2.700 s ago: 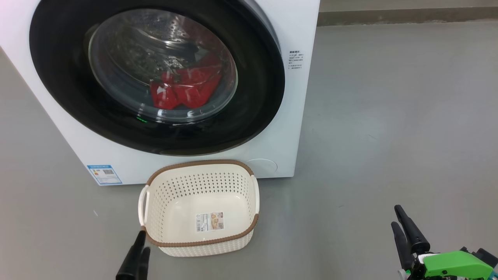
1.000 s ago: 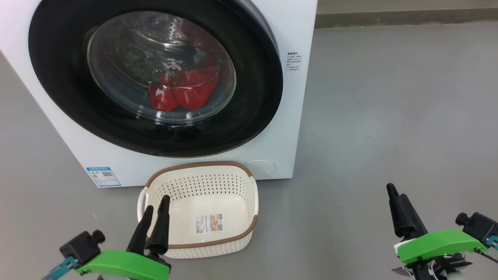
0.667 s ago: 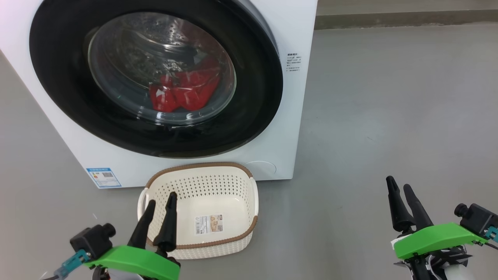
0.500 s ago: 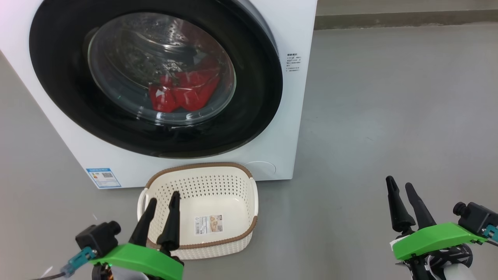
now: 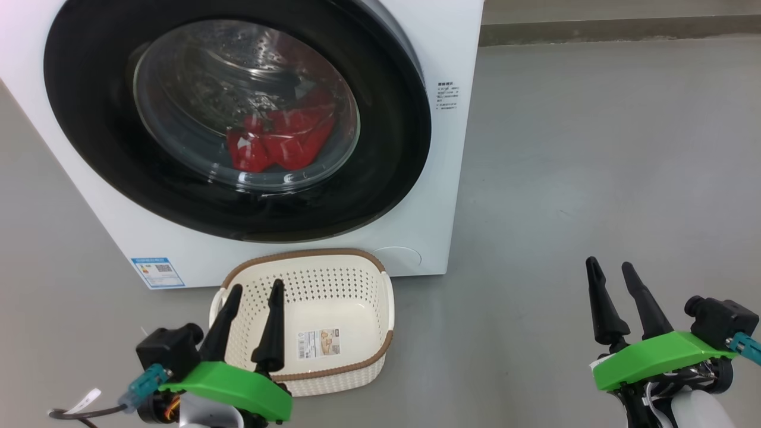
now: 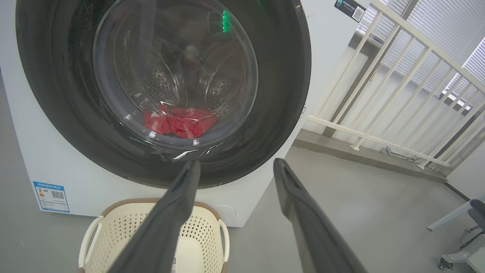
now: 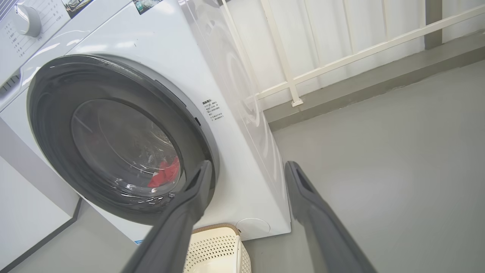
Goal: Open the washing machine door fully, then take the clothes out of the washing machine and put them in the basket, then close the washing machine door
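Bright red clothes (image 5: 279, 142) lie in the steel drum (image 5: 238, 65) of the white washing machine (image 5: 452, 178), behind its shut glossy black round door (image 5: 386, 119). The cream perforated plastic basket (image 5: 303, 254) before it shows a paper label (image 5: 320, 343) on its bottom. The left gripper (image 5: 257, 286) and right gripper (image 5: 608, 263) gape, holding nothing

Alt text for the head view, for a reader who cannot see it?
A white washing machine stands with its black door shut, red clothes showing through it. An empty cream basket sits on the floor before it; the left gripper and right gripper hover open, empty.
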